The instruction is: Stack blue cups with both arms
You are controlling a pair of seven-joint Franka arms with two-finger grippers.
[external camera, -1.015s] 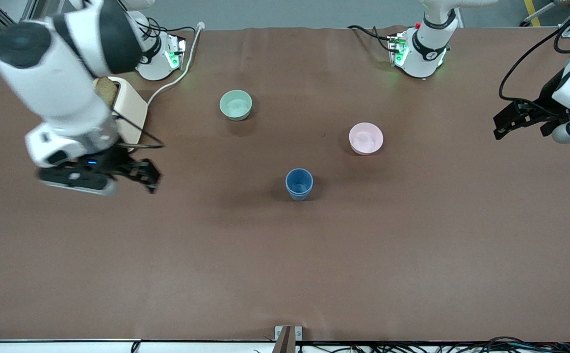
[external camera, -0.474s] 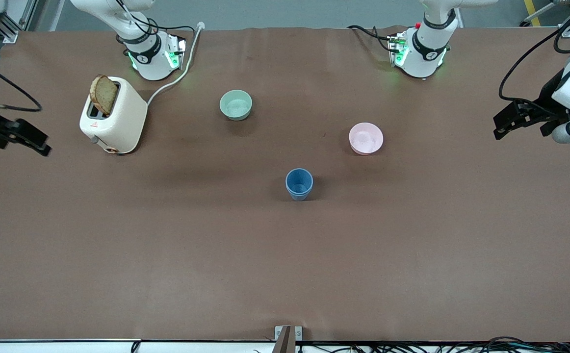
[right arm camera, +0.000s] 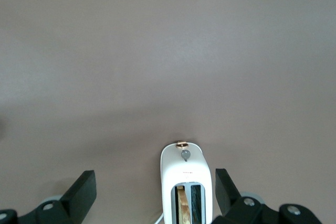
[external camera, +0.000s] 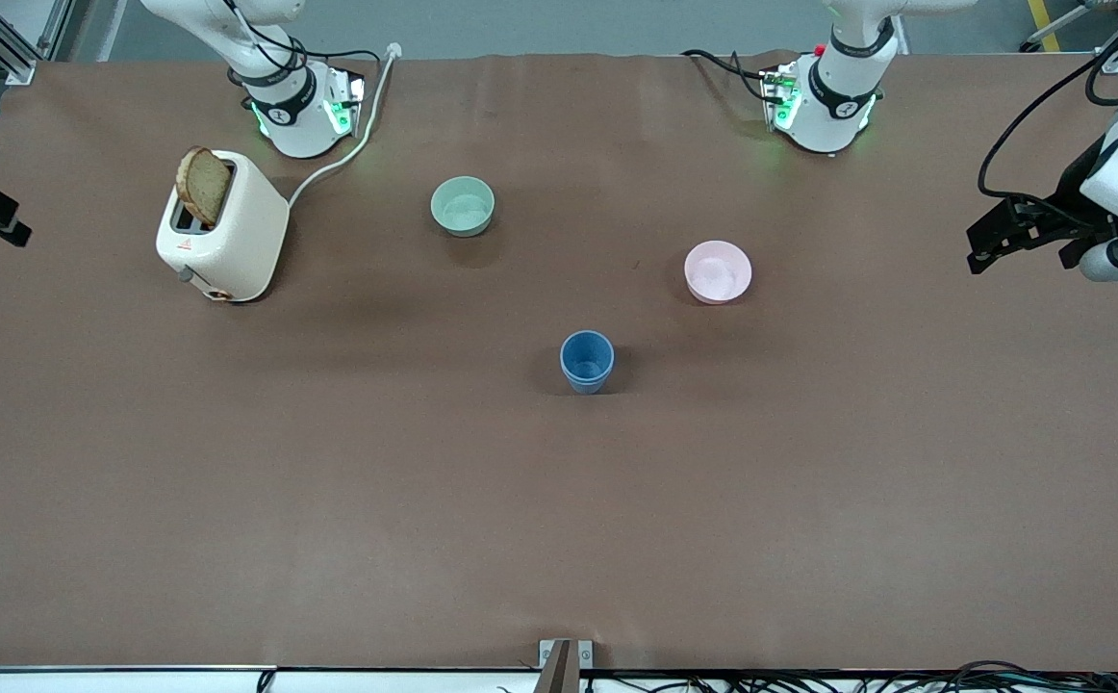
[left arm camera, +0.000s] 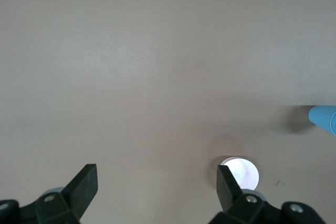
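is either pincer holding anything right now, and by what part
Nothing is held. The left pincer is open and empty at the left arm's end of the table; the right pincer is open and empty at the right arm's end. The blue cup stands untouched.

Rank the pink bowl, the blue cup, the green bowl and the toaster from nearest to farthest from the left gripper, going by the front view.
From the left gripper, open at its own arm's end of the table:
1. Pink bowl, nearest, mid-table.
2. Blue cup, nearer the front camera than the pink bowl.
3. Green bowl, closer to the arms' bases.
4. Toaster, at the right arm's end.
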